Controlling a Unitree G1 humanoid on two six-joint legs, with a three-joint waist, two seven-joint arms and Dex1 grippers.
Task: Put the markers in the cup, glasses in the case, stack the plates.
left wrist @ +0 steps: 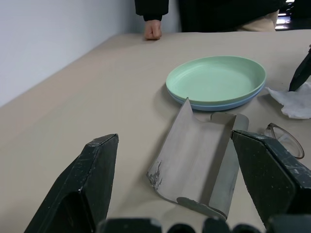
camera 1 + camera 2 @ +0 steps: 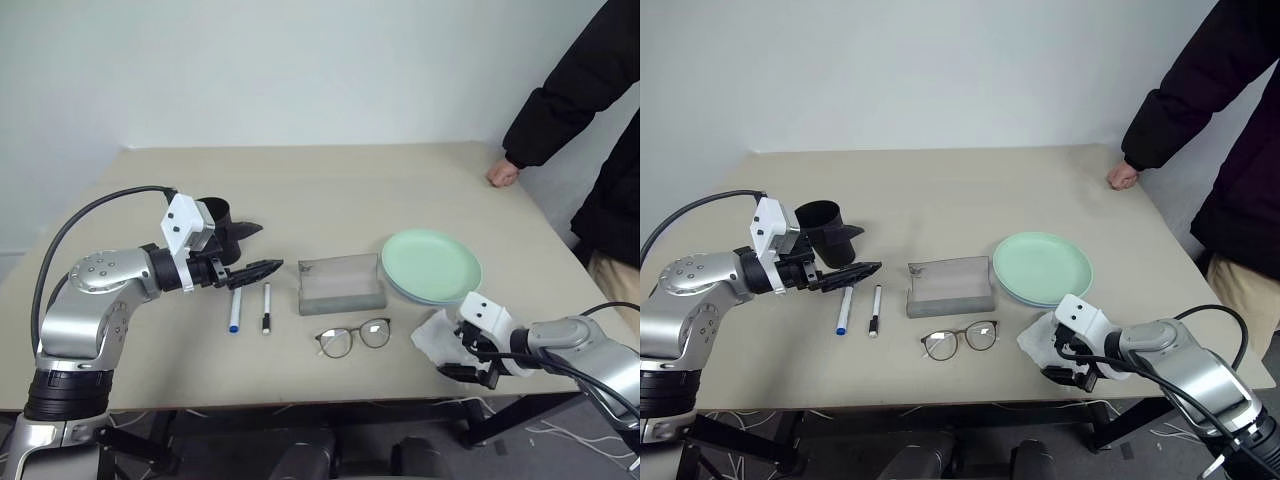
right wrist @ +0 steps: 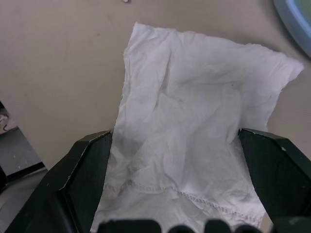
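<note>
The green plate [image 2: 431, 264] sits stacked on the blue plate [image 1: 228, 104] on the table [image 2: 330, 180], over toward the right. Just left of them lies the grey case [image 2: 342, 283], open, with the glasses [image 2: 354, 337] on the table just in front of it. Left of the case the two markers [image 2: 236, 310] lie side by side, the blue-capped one on the outside and the black-capped one [image 2: 266, 308] nearer the case. The black cup [image 2: 822, 222] stands behind the left gripper [image 2: 262, 268], which hovers above the markers with its fingers wide apart and nothing in them. The right gripper [image 3: 177, 184] is spread wide over a crumpled white tissue [image 3: 194, 145] near the table's front edge, its fingers straddling the tissue and starting to close on it. A person's hand [image 2: 503, 174] rests on the far right corner
</note>
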